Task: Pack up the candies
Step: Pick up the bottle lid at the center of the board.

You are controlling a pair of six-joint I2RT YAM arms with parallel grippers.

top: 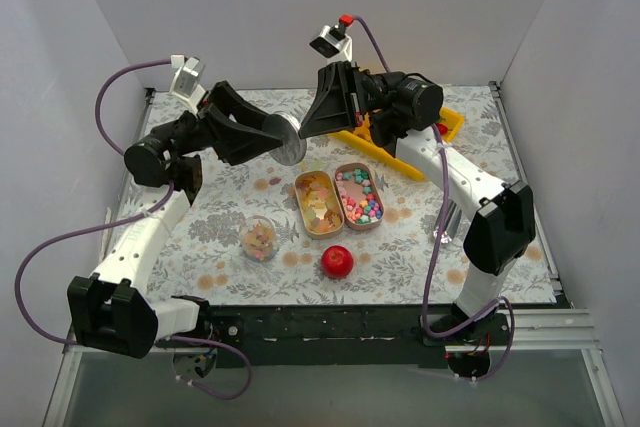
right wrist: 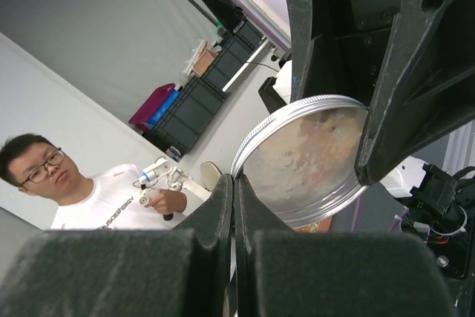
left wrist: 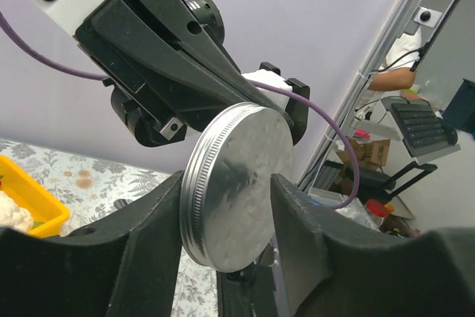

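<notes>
Amber-orange candies (top: 320, 203) fill one tin (top: 298, 195) | left jaws clasp metal lid (left wrist: 237, 183) | right jaws pinched shut on its rim

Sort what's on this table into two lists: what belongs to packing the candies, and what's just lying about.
Job: candies filling one oval tin; more in the small clear jar; round metal lid in the left tool.
Lying about: red ball; yellow tray at the back; probably the tin of pastel sweets.

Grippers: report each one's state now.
Left gripper: closed on the metal lid.
Right gripper: closed, apparently pinching the lid's rim.
</notes>
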